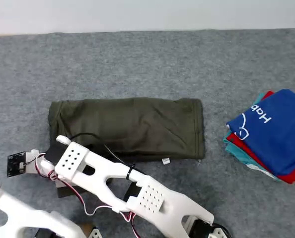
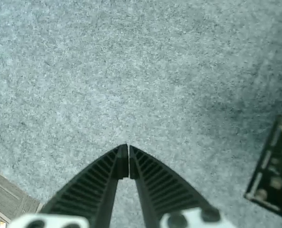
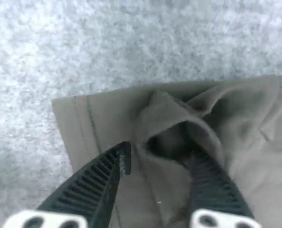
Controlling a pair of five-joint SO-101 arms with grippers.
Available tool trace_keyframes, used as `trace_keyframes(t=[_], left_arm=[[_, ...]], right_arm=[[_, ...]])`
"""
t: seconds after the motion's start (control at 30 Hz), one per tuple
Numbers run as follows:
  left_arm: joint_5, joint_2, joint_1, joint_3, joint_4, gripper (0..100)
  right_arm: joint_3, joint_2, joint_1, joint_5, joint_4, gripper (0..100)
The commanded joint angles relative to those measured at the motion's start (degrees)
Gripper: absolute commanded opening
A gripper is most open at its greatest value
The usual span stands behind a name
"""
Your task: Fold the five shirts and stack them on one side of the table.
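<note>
An olive green shirt [image 1: 137, 126], folded into a long band, lies across the middle of the grey carpeted table [image 1: 137, 64]. My right arm [image 1: 112, 173] stretches from the front right to the shirt's left end. There my right gripper [image 3: 162, 164] stands open, its fingers on either side of a bunched fold of the olive shirt [image 3: 179, 128] near its hemmed edge. My left gripper [image 2: 128, 161] is shut with nothing in it and hovers over bare carpet at the front left.
A stack of folded shirts [image 1: 271, 131] sits at the right edge, blue on top of red and teal. The right arm's black camera board [image 2: 274, 175] is close beside my left gripper. My left arm [image 1: 18, 215] occupies the front left corner.
</note>
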Motion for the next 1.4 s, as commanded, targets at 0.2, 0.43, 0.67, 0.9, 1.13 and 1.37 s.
trace_keyframes(t=[0.2,0.43,0.67,0.9,1.13,1.37], left_arm=[[-0.5,-1.5,4.2,2.6,0.4,1],[-0.5,-1.5,4.3,3.1,0.4,1],[-0.5,-1.5,4.5,3.1,0.3,1],[-0.5,-1.5,4.5,3.1,0.3,1],[-0.5,-1.5,4.5,3.2,0.3,1],[-0.5,-1.5,4.4,3.2,0.4,1]], right_arm=[[-9.1,-1.6,1.7,-0.2,0.7,1.1],[-15.7,-1.1,4.0,4.4,3.1,1.1],[-15.6,-0.9,7.8,6.4,0.1,1.0],[-16.0,3.4,11.1,7.5,-3.6,1.6],[-16.1,5.5,12.2,7.1,-4.1,13.9],[-16.1,5.6,15.3,7.1,-5.7,14.0]])
